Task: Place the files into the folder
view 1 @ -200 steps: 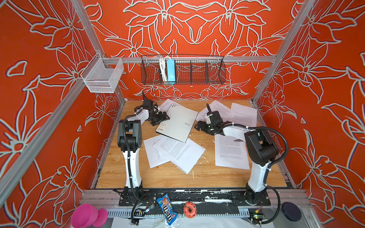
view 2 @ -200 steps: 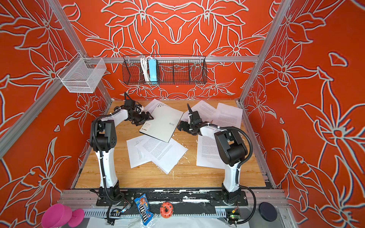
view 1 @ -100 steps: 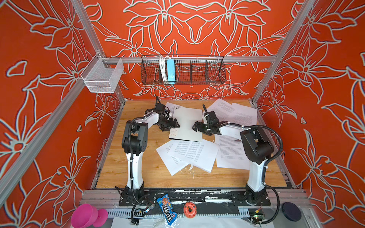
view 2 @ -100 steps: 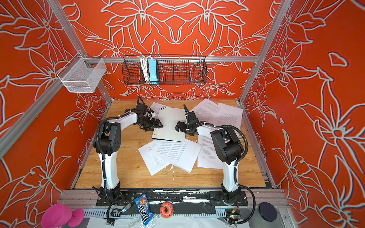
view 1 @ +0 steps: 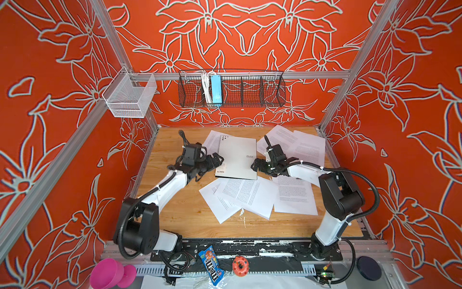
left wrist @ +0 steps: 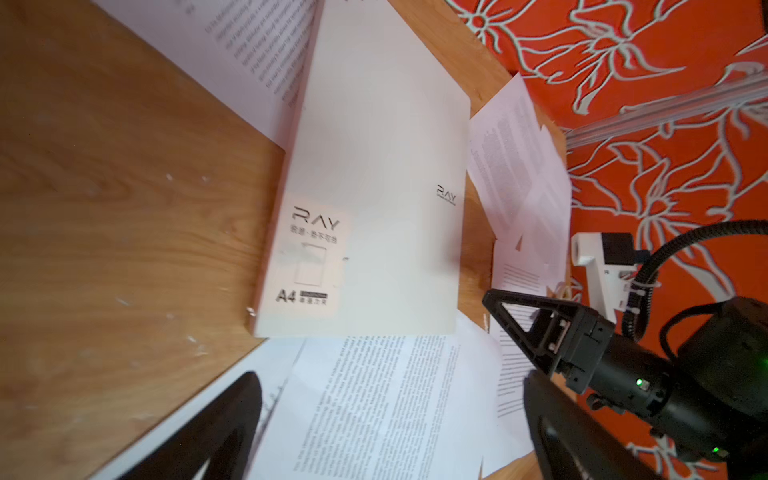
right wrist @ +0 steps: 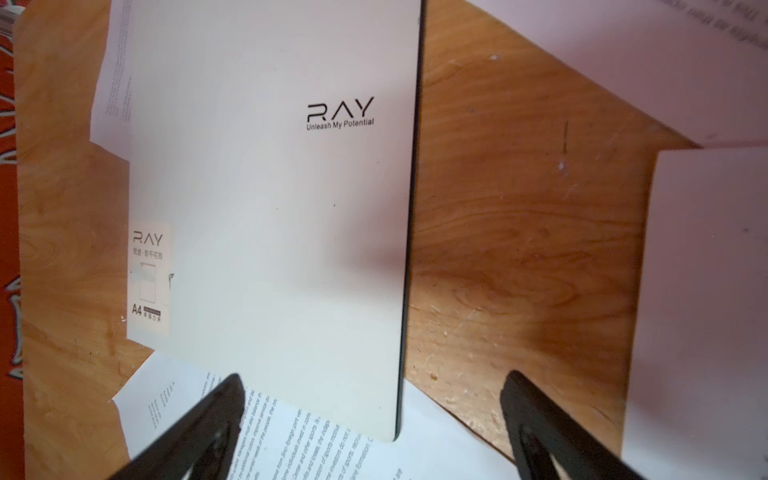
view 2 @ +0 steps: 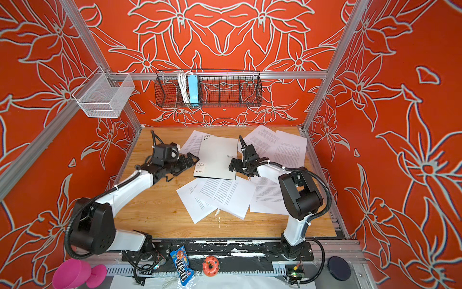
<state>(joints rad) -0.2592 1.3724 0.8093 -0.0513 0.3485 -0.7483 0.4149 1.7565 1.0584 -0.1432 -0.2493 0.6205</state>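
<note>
The folder (view 1: 237,157) lies closed and flat, grey-white cover up, on the desk (view 1: 195,225), midway between the left and right edges and nearer the far edge than the near one. The files (view 1: 240,197) are loose around it, none inside. A fanned pile sits toward the near edge with the folder's near edge lying over its top, a single sheet (view 1: 295,197) lies beside that pile toward the right edge, more sheets (view 1: 300,146) lie by the far right corner, and one sheet (view 1: 211,141) pokes out from under the folder's far left corner. The left claw (view 1: 216,160) is held up just beside the folder's left edge, and the right claw (view 1: 257,166) low just beside its right edge, close to the near right corner. Each is spread wide and holds nothing: in the left wrist view its fingers (left wrist: 216,432) stand far apart over printed paper, and in the right wrist view the fingers (right wrist: 208,424) straddle the folder's near corner. Whether the right one touches the cover cannot be told. Flanking the folder like this probably serves to steady one side while the other lifts the cover, since it must be opened before any sheet can go in. The overlapped pile could drag along if the folder slides.
</note>
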